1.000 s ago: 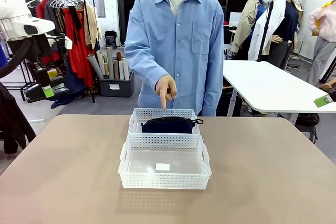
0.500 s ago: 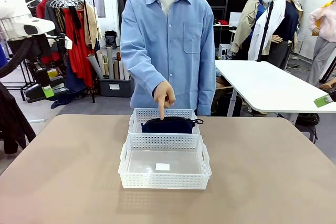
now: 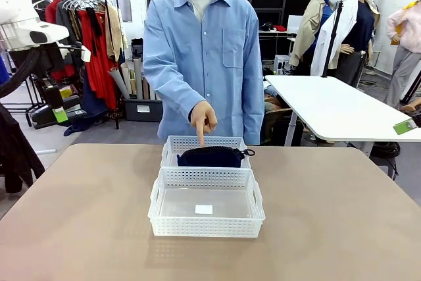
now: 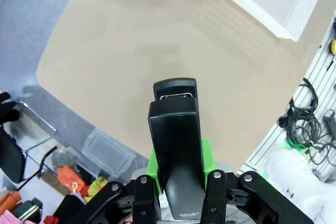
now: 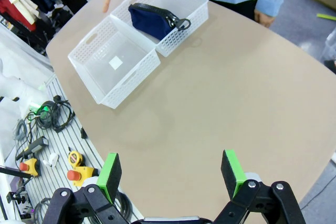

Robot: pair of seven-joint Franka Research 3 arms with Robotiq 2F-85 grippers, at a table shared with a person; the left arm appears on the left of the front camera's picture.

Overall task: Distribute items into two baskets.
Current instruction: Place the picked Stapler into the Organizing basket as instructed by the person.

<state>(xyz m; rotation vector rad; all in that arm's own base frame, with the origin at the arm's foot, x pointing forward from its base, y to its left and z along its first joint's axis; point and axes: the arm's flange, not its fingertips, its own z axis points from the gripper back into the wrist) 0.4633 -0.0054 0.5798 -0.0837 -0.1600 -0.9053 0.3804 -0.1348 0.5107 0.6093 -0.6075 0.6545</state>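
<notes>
— Start with the big stuff: the broad tan table (image 3: 342, 215) has a smooth matte top with rounded corners. The two shallow white plastic baskets with perforated sides sit end to end, touching, mid-table. The nearer, larger one (image 3: 172, 227) has a small white label (image 3: 204, 209) on its floor and nothing else in it.

— And the farther basket (image 3: 172, 144)?

— It has the dark navy soft fabric zip pouch (image 3: 210, 156) slumped in it, loose and pillowy. The person's hand (image 3: 203, 118) hangs over it, fist mostly curled, one finger pointing down at the pouch.

— So where's the second item?

— Up in the left gripper (image 4: 178, 169). The black stapler (image 4: 176, 145), hard, glossy and oblong, is clamped between the green pads and juts forward over bare table, well apart from the baskets.

— How should it go in?

— I'd say carry it over the nearer basket, the one with room. Rigid plastic walls, so come in above the rim, centre it over the label, lower it close and only then let go; a hard stapler dropped from height would bounce or nudge the light basket.

— And the right gripper (image 5: 172, 174)?

— Fingers spread wide, holding nothing, hovering high above the table edge.
</notes>
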